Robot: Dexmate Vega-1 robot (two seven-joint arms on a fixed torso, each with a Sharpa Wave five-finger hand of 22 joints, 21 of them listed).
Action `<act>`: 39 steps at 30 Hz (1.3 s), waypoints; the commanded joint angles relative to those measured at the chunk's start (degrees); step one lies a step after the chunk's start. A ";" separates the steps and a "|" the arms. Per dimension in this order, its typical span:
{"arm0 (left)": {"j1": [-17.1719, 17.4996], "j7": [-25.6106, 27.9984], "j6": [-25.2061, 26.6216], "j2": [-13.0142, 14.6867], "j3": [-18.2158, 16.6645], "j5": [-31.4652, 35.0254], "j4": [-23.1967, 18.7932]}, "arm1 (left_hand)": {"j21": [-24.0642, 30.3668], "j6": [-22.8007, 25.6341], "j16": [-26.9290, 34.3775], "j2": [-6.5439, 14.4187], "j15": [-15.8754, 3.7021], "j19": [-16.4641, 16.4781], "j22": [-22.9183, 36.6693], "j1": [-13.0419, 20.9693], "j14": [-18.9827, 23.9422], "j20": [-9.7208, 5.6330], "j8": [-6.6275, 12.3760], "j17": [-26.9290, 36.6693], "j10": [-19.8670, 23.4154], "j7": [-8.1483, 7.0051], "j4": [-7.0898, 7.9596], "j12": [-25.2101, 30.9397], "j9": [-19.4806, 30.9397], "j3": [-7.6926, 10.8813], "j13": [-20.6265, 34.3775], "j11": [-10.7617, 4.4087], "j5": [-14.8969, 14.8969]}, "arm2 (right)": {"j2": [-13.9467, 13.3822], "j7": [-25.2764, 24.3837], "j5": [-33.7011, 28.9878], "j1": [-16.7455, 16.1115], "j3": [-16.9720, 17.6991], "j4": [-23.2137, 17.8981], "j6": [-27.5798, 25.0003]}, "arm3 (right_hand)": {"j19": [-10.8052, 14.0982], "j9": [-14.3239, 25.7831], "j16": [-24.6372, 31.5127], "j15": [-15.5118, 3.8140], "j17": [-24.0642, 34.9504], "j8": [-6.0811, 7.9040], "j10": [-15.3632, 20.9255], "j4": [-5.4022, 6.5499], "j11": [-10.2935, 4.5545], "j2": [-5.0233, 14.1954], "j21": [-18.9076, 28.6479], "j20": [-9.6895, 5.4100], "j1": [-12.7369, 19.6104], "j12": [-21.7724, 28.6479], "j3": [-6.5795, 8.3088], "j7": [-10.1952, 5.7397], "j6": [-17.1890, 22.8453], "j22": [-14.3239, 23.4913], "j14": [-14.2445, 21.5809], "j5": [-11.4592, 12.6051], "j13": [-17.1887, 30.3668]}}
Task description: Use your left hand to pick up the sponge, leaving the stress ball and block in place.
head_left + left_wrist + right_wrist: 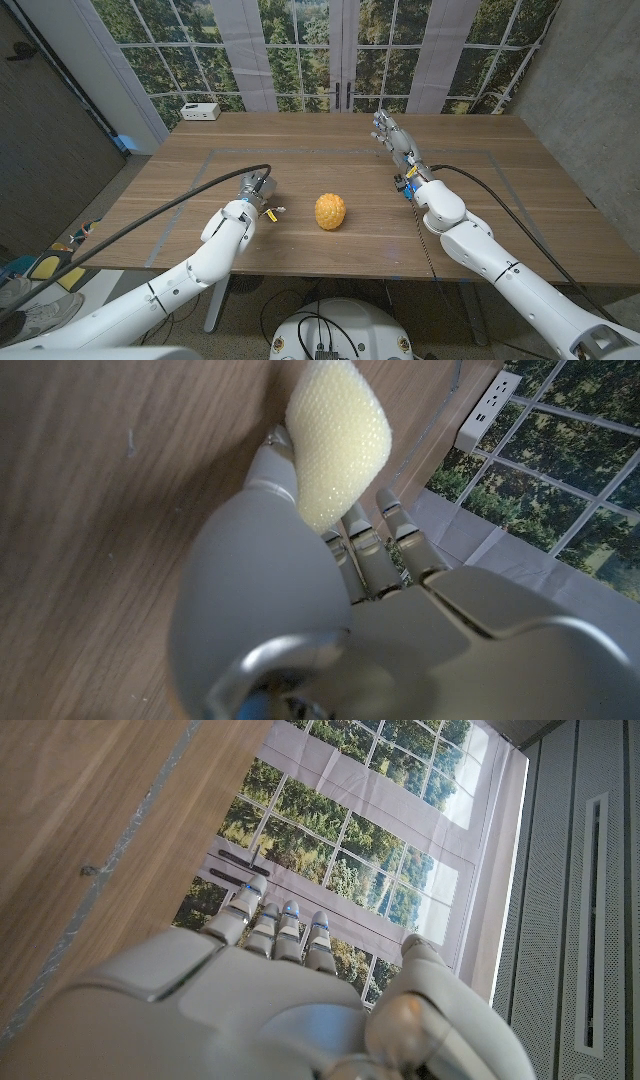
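A wooden table (520, 215) stands before tall gridded windows (300, 50) showing trees, between grey walls (585, 90).

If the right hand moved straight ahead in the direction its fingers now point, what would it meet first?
The way looks free. The right hand points toward the table's far edge and the windows, and no object lies on the wood ahead of it. Depth is unclear, so the height above the table is uncertain.

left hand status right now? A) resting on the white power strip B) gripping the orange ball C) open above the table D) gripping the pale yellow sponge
D: in the left wrist view the left hand has its fingers closed around the pale yellow sponge; the orange ball sits alone on the table.
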 commanded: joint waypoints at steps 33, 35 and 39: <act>2.52 19.92 11.58 -3.30 -8.79 -23.99 -7.15 | 0.62 5.28 -0.40 -0.06 -8.41 0.92 0.39 1.04 1.40 1.26 0.22 0.75 7.26 -3.97 0.19 -0.31 0.04 0.55 0.65 -6.55 -0.76 | 0.92 1.16 0.14 2.50 -0.18 2.99 1.18 | 0.56 0.31 -0.05 -0.18 0.08 -0.07 0.28 0.12 -0.15 0.44 0.23 -0.02 0.14 -0.14 0.15 -0.08 0.09 0.11 0.54 -0.22 0.18; 2.31 20.20 10.99 -2.60 -9.35 -26.50 -7.71 | 0.65 5.32 -0.45 -0.05 -8.41 0.98 0.40 1.08 1.41 1.34 0.22 0.75 7.26 -3.96 0.19 -0.33 0.04 0.58 0.68 -6.55 -0.79 | 0.93 1.17 0.15 2.59 -0.15 3.10 1.23 | 0.57 0.31 -0.07 -0.13 0.08 -0.08 0.28 0.12 -0.12 0.44 0.24 -0.05 0.14 -0.15 0.16 -0.07 0.07 0.11 0.50 -0.22 0.18; 2.36 23.64 11.88 -3.14 -9.99 -29.93 -8.18 | 0.70 5.21 -0.51 -0.06 -8.40 1.09 0.41 1.13 1.44 1.58 0.14 0.79 7.25 -3.85 0.20 -0.37 0.02 0.62 0.73 -6.55 -0.85 | 0.92 1.18 0.27 2.70 -0.06 3.16 1.13 | 0.54 0.31 -0.08 -0.14 0.08 -0.08 0.25 0.13 -0.04 0.44 0.23 -0.01 0.14 -0.16 0.16 -0.09 0.07 0.11 0.47 -0.23 0.18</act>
